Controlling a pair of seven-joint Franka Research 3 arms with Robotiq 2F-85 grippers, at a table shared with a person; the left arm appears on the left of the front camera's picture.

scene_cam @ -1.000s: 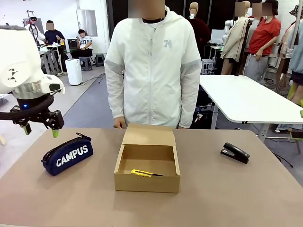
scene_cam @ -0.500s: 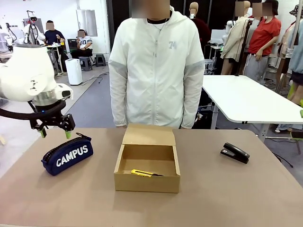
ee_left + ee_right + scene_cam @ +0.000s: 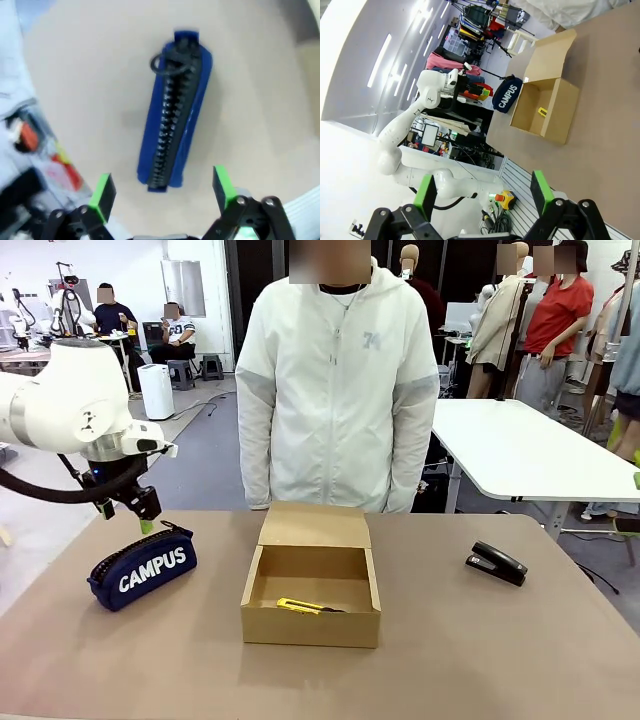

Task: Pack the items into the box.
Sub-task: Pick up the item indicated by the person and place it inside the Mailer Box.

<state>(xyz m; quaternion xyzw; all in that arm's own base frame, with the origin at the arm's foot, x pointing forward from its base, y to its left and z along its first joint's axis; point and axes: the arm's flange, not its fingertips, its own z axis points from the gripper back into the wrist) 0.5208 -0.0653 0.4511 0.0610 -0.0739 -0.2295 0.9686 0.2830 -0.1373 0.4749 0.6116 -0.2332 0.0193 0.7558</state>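
Two items lying outside box (image 3: 310,625): pouch (image 3: 142,565) (image 3: 177,115) left of it, stapler (image 3: 496,562) well to right. Knife (image 3: 300,606) lying inside open box, near front wall. Left gripper (image 3: 126,517) (image 3: 162,189) hovering above pouch, jaws spread wide, holding nothing. Right gripper (image 3: 482,192) likewise gaping wide, empty.

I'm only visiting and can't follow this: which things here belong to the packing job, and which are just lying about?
Part of the job:
the cardboard box, open
the utility knife, already inside it
the CAMPUS pouch, under the open left gripper
the stapler, right of the box

Just around:
the white table behind
the white floor unit, back left
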